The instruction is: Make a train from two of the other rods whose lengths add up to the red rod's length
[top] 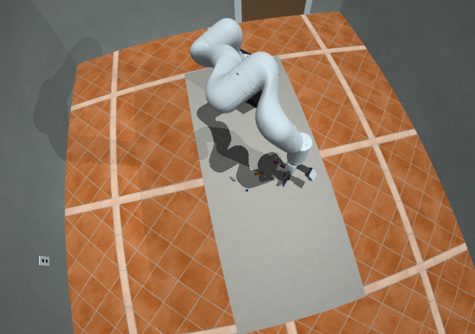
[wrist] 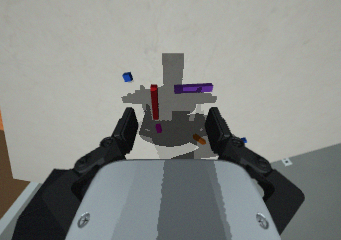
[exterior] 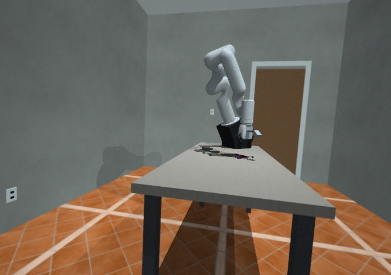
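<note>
My gripper (wrist: 171,116) (top: 285,176) (exterior: 245,138) is open and empty, hanging a little above a cluster of rods on the table (top: 285,255). In the wrist view, the red rod (wrist: 154,101) (top: 282,165) lies flat beyond the fingertips. The purple rod (wrist: 193,88) (top: 284,183) lies apart from it, at a right angle to it. A blue cube (wrist: 127,77) sits alone to the left of the red rod. A short magenta rod (wrist: 158,128) (top: 274,161) and an orange rod (wrist: 199,139) (top: 258,172) lie between the fingers' outlines, below them. A second blue cube (wrist: 243,140) (top: 246,190) lies to the right.
A grey rod (top: 232,178) lies apart at the left of the group. The arm's black base (exterior: 231,136) stands at the table's far end. The rods lie around the middle of the table's width.
</note>
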Motion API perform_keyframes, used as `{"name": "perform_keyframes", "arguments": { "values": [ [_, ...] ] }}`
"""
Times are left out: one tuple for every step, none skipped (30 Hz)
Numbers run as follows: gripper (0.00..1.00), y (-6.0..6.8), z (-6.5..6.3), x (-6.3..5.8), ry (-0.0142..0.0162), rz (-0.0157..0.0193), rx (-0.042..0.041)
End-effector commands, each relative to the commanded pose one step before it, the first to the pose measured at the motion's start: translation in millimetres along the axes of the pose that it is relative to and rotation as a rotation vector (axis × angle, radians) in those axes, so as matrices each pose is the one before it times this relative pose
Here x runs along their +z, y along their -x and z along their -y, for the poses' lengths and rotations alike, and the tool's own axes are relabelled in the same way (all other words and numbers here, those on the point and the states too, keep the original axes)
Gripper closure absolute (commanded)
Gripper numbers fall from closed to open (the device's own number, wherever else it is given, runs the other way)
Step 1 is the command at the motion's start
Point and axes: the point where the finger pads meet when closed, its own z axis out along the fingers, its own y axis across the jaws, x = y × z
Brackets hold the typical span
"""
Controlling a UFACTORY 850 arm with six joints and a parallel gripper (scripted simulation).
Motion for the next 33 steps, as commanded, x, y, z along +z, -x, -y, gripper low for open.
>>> {"name": "perform_keyframes", "arguments": {
  "values": [
    [0.0, -0.88, 0.14, -0.59, 0.00059, -0.00146, 0.03278],
    [0.0, -0.06, 0.18, -0.02, -0.00001, 0.0, 0.01278],
    [0.0, -0.07, 0.21, -0.03, -0.00001, 0.0, 0.01478],
    [0.0, -0.08, 0.24, -0.03, -0.00002, 0.0, 0.01686],
    [0.0, -0.08, 0.28, -0.04, -0.00002, 0.0, 0.01902],
    [0.0, -0.09, 0.31, -0.04, -0.00002, 0.0, 0.02125],
    [0.0, -0.09, 0.35, -0.05, -0.00002, 0.0, 0.02354],
    [0.0, -0.09, 0.38, -0.05, -0.00002, 0.0, 0.02588],
    [0.0, -0.09, 0.42, -0.05, -0.00002, 0.0, 0.02826],
    [0.0, 0.0, 0.0, 0.0, 0.0, 0.0, 0.0],
    [0.0, 0.0, 0.0, 0.0, 0.0, 0.0, 0.0],
    [0.0, -0.08, 0.46, -0.06, -0.00003, 0.0, 0.03066],
    [0.0, -0.07, 0.5, -0.06, -0.00003, 0.0, 0.03309],
    [0.0, -0.06, 0.54, -0.07, -0.00003, 0.0, 0.03553],
    [0.0, -0.04, 0.58, -0.07, -0.00003, 0.0, 0.03798],
    [0.0, -0.02, 0.61, -0.08, -0.00003, 0.00001, 0.04042],
    [0.0, 0.01, 0.54, -0.07, -0.00003, 0.00001, 0.03519],
    [0.0, 0.02, 0.43, -0.05, -0.00002, 0.00001, 0.02822],
    [0.0, 0.04, 0.47, -0.06, -0.00002, 0.00001, 0.03072],
    [0.0, 0.05, 0.48, -0.06, -0.00002, 0.00001, 0.03179],
    [0.0, 0.07, 0.48, -0.06, -0.00002, 0.00001, 0.0318],
    [0.0, 0.08, 0.47, -0.06, -0.00002, 0.00001, 0.03153],
    [0.0, 0.1, 0.47, -0.06, -0.00002, 0.00001, 0.03132],
    [0.0, 0.11, 0.46, -0.06, -0.00002, 0.00001, 0.03121],
    [0.0, 0.13, 0.46, -0.06, -0.00002, 0.00001, 0.03114],
    [0.0, 0.14, 0.45, -0.06, -0.00002, 0.00001, 0.03107],
    [0.0, 0.0, 0.0, 0.0, 0.0, 0.0, 0.0],
    [0.0, 0.0, 0.0, 0.0, 0.0, 0.0, 0.0],
    [0.0, 0.29, 0.82, -0.11, -0.00003, 0.00002, 0.05756],
    [0.0, 0.33, 0.79, -0.11, -0.00003, 0.00002, 0.05628],
    [0.0, 0.15, 0.3, -0.04, -0.00001, 0.00001, 0.02221],
    [0.0, 0.18, 0.35, -0.05, -0.00001, 0.00001, 0.02574],
    [0.0, 0.22, 0.39, -0.06, -0.00001, 0.00001, 0.02951]
  ]
}}
